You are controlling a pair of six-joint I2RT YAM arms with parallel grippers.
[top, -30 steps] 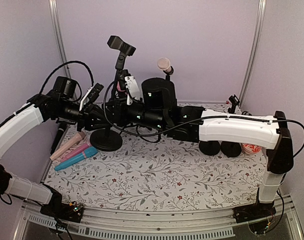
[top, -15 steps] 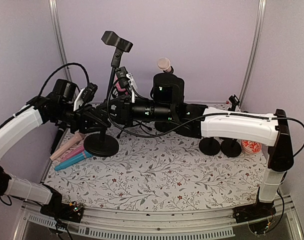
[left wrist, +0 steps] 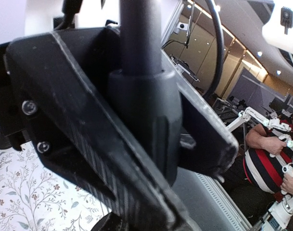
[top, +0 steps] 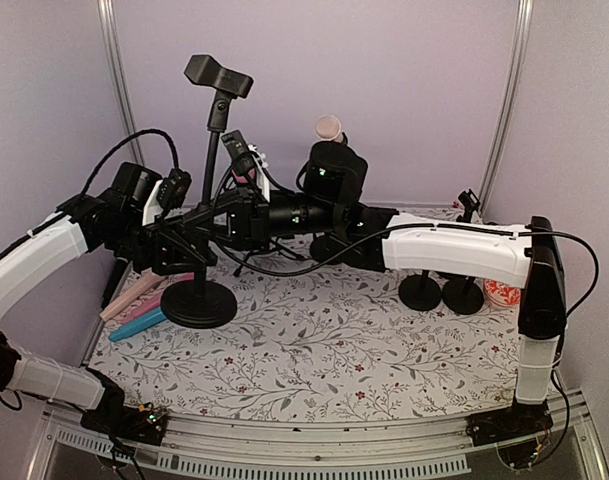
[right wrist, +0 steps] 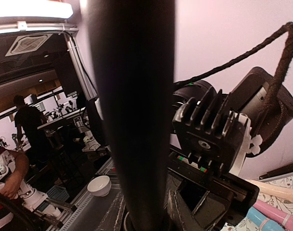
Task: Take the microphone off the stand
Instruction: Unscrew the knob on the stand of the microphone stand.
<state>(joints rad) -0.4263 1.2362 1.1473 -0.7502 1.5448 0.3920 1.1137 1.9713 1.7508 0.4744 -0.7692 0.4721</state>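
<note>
A black stand (top: 198, 303) with a round base is held in the air above the flowered cloth; the clip (top: 217, 75) at the top of its pole holds nothing. My left gripper (top: 187, 250) is shut on the pole (left wrist: 141, 96) low down, just above the base. My right gripper (top: 226, 215) comes in from the right and is shut on the same black pole (right wrist: 132, 120), which fills the middle of the right wrist view. From above, the right gripper shows higher up the pole than the left.
Pink, magenta and blue microphones (top: 144, 300) lie at the left edge of the cloth. A second stand with a pink-headed microphone (top: 329, 128) rises behind the right arm. Two small round stand bases (top: 421, 292) and a red-and-white dish (top: 502, 295) sit at the right.
The stand has shifted left and toward the near edge, and its clip has swung up and left. Both grippers moved left with it; neither grip changed.
</note>
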